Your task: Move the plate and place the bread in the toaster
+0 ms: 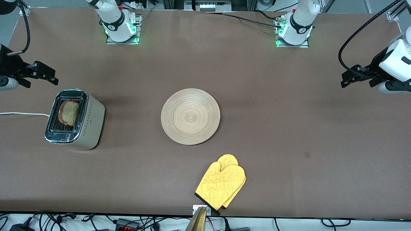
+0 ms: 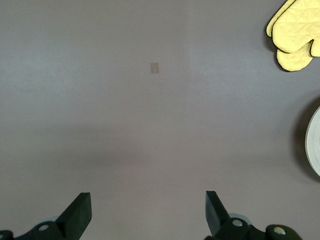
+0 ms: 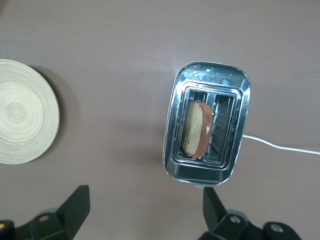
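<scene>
Bread (image 1: 69, 113) sat in toaster (image 1: 77, 120) slot; plate (image 1: 190, 116) lay mid-table. Left gripper (image 2: 147, 212) & right gripper (image 3: 145, 210) hovered over table ends — both w/ jaws apart, empty.

Even overhead light is brightening the surface (image 1: 257, 96), casting soft shadows beside the toaster (image 1: 91, 120) while its chrome top is glaring.

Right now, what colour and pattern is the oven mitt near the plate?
The oven mitt is yellow, quilted in a diamond grid, with a dark cuff; the front view shows it best.
</scene>
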